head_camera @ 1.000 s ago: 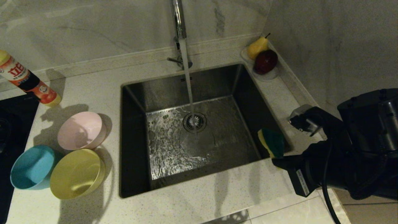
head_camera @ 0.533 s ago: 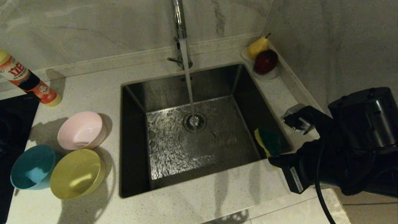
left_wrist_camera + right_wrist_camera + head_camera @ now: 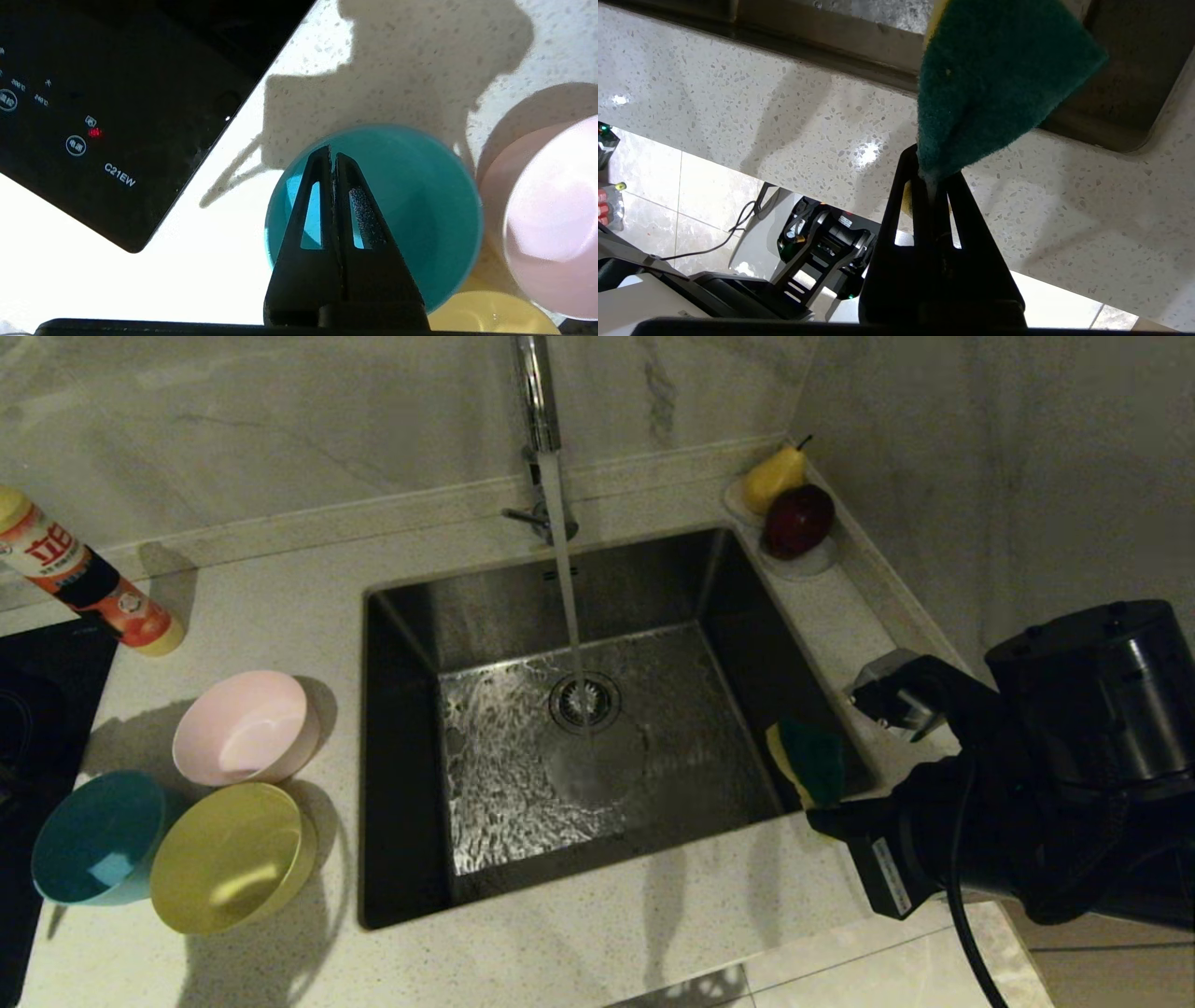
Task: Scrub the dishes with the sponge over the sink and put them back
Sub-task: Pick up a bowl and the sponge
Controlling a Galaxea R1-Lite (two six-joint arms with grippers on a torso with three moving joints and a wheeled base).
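Three bowls stand together on the counter left of the sink (image 3: 401,644): pink (image 3: 247,728), blue (image 3: 98,838) and yellow (image 3: 229,857). My left gripper (image 3: 332,151) is shut and empty. It hangs above the blue bowl (image 3: 420,210), beside the pink bowl (image 3: 551,219) and the yellow bowl (image 3: 490,317), and does not show in the head view. My right gripper (image 3: 826,814) is shut on the sponge (image 3: 810,761) at the sink's right front corner. In the right wrist view the sponge (image 3: 994,84), green side showing, sticks out beyond the right gripper (image 3: 931,163) over the sink's rim (image 3: 1111,135).
Water (image 3: 565,579) runs from the chrome tap (image 3: 534,392) onto the drain strainer (image 3: 585,702). A detergent bottle (image 3: 89,583) stands at the back left. A black cooktop (image 3: 93,93) borders the bowls. A saucer (image 3: 822,560) with a pear and a red fruit sits at the back right by the wall.
The shadow on the counter by the bowls has shifted and the blue bowl has darkened. My right arm has edged slightly left with the sponge, then held still.
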